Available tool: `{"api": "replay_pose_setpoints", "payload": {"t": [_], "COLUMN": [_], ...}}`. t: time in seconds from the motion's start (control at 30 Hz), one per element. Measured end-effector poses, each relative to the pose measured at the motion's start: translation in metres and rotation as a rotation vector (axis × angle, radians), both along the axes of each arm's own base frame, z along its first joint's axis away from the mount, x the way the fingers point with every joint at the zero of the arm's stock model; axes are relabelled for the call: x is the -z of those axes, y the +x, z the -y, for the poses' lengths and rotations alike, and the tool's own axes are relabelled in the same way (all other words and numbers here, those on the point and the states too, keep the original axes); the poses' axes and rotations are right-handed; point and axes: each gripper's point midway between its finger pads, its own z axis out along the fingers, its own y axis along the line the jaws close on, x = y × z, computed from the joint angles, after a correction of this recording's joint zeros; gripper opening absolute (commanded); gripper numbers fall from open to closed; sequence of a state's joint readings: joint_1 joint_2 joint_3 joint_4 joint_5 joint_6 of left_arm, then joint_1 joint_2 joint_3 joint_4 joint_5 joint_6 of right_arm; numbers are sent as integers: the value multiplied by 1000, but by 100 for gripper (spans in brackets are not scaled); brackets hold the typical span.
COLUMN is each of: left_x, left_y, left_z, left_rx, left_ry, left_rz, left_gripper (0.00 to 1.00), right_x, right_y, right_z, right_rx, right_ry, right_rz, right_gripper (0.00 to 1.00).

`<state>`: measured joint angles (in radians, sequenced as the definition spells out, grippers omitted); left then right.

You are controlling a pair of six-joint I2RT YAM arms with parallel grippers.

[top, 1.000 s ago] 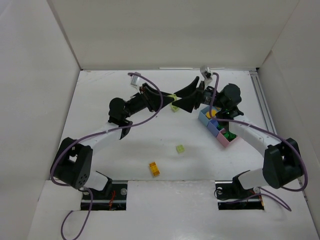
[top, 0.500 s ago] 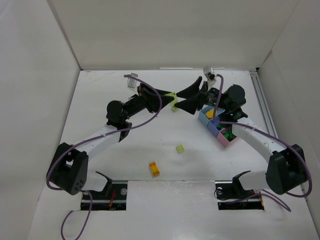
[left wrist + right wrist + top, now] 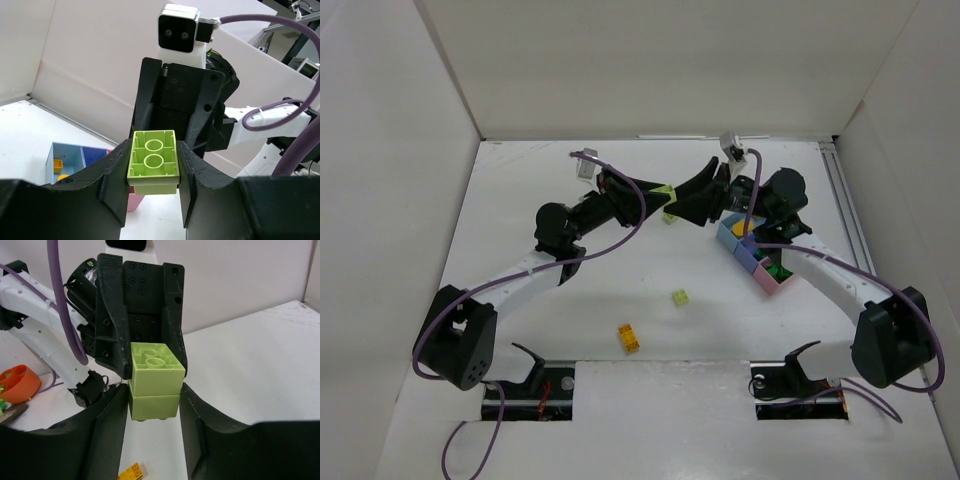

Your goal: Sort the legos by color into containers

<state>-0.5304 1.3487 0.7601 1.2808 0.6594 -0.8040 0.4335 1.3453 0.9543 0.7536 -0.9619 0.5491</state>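
Two lime bricks are pressed together into one lime stack (image 3: 667, 200), held above the table (image 3: 550, 310), just to the left of the containers (image 3: 767, 283) and a little farther back. The left gripper (image 3: 155, 170) pinches one brick by its long sides, hollow underside to its camera. The right gripper (image 3: 154, 400) comes from the containers' side and its fingers are closed against the other brick.

So the seam between the two bricks lies between the two pairs of jaws. In my judgement the coming move turns on this: pull straight apart along the stack, without twisting.

The right arm is nearer to the containers – a short way to carry. There is open room on the side away from them, where a loose lime brick (image 3: 680, 297) and an orange-yellow brick (image 3: 629, 338) lie nearer the arm bases.
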Motion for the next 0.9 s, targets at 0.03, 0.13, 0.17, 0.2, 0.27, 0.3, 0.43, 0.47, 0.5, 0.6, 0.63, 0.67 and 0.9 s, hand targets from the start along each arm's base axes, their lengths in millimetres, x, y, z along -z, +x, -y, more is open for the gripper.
{"api": "replay_pose_setpoints", "payload": {"t": [0.03,0.13,0.17,0.2,0.27,0.3,0.43,0.47,0.5,0.6,0.63,0.67,0.9], "left_x": [0,-1,-2,-2,-2,-2,1,3,5,-6,-12,-19,-24], "left_y": [0,-2,-1,-1,-1,-1,1,1,1,25,34,40,64], "left_z": [0,1,1,1,0,0,-1,0,1,-10,-15,-19,-24], "left_rx": [-2,-3,-5,-7,-10,-11,-9,-1,4,-91,-128,-159,-257], "left_ry": [-1,0,-2,-3,-5,-5,6,14,20,1,-7,-16,12], "left_rz": [1,17,18,21,22,22,13,6,-3,3,10,20,-12], "left_gripper": [0,0,0,0,0,0,0,0,0,0,0,0,0], "right_x": [0,1,0,0,0,0,7,12,20,56,65,75,94], "right_y": [0,-1,-1,-1,-1,-2,-3,-4,-6,-17,-19,-22,-10], "right_z": [0,0,0,0,-1,-1,3,6,9,28,34,40,76], "right_rx": [0,-5,-5,-8,-12,-15,-10,-4,-5,-2,4,14,153], "right_ry": [0,-2,-2,-2,-4,-5,-11,-15,-25,-74,-85,-96,-153], "right_rz": [1,-11,-10,-9,-7,-5,0,-1,-1,-62,-79,-101,-144], "right_gripper": [38,25,15,9,2,0,0,0,0,0,0,0,0]}}
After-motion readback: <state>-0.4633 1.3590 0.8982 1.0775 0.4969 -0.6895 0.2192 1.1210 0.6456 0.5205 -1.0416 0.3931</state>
